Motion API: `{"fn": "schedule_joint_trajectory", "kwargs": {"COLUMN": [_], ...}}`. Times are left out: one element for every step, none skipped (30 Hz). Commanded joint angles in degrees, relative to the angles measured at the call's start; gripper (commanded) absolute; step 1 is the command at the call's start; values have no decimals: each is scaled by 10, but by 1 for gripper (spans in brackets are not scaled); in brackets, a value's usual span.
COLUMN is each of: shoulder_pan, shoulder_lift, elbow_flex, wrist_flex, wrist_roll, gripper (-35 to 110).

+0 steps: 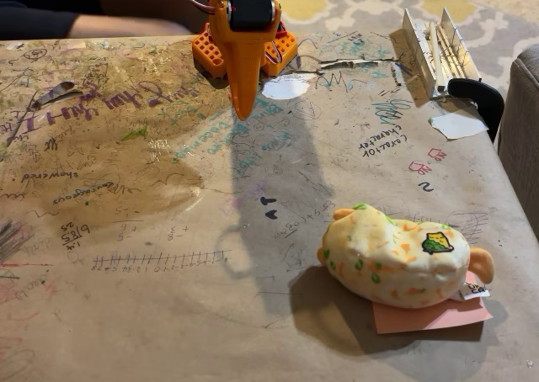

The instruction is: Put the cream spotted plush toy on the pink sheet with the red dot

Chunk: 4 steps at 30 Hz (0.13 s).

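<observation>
while the orange arm [242,29] stands folded at the far edge of the table [168,230], at about twelve o'clock in the fixed view, its gripper [242,104] points straight down at the scribbled brown tabletop, and from here i cannot tell whether the fingers are parted or pressed together; they grasp nothing i can see. most of the table lies bare and open: the whole left half and the middle, from nine o'clock through to six, carry just pen marks and stains, with the arm's long shadow running down the middle. at one o'clock a white slotted rack [438,50] sits at the far edge with a black clamp [480,96] just beside it, and a white paper scrap [457,125] lies close by near the right edge. another white scrap [285,87] lies near the arm's base. a person's arm [84,16] rests behind the table at eleven o'clock.

the plush toy [396,260] lies at four o'clock, well apart from the gripper and near the right edge. it is rounded, cream with orange and green spots, an orange nub at its right end, a small green-yellow patch on top and a white tag. it rests on the pink sheet [421,316], covering most of it; one corner pokes out toward five o'clock.
</observation>
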Motion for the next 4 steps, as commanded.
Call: {"fn": "schedule_joint_trajectory", "kwargs": {"shoulder_pan": [-6,-6,-6,-6], "shoulder_lift": [3,3,3,3], "elbow_flex": [-9,-9,-9,-9], "wrist_flex": [-1,-1,-1,-1], "wrist_roll": [-6,-6,-6,-6], "gripper": [0,0,0,0]}}
